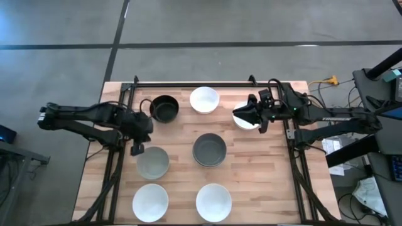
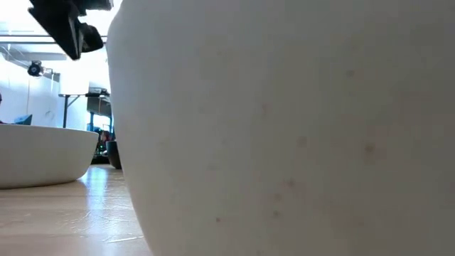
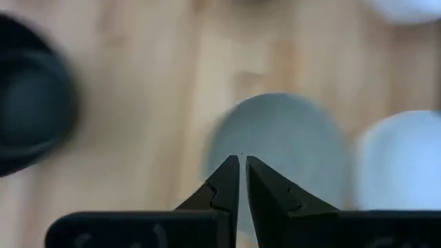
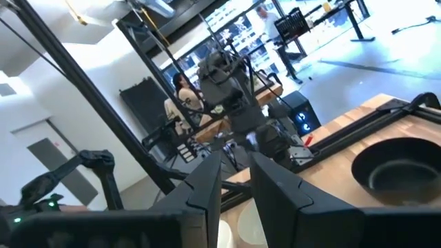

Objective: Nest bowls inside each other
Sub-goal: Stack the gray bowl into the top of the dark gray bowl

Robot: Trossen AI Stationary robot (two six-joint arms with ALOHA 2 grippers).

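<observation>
The high view shows seven bowl places. A black bowl [image 1: 164,108] and a white bowl [image 1: 204,100] stand at the far side. A dark grey bowl [image 1: 209,149] is in the middle, a pale grey-green bowl [image 1: 152,162] to its left, and two white bowls [image 1: 150,202] [image 1: 213,202] are near. My left gripper [image 1: 137,149] [image 3: 241,164] hovers shut over the grey-green bowl [image 3: 279,155], by its left rim. My right gripper [image 1: 242,115] [image 4: 236,165] is above another white bowl [image 1: 250,122] far right, half covering it. My right gripper has nothing between its two fingers, high above the white bowl. The fingers come nearly level from the table's right. The gripper's own body hides part of the bowl from above.
Black frame rails [image 1: 207,84] run along the table's far edge and both sides. Bare wood lies between the bowls and on the right near part [image 1: 264,182]. In the low view a near white bowl [image 2: 284,128] fills most of the picture. People stand in the room beyond [image 4: 182,93].
</observation>
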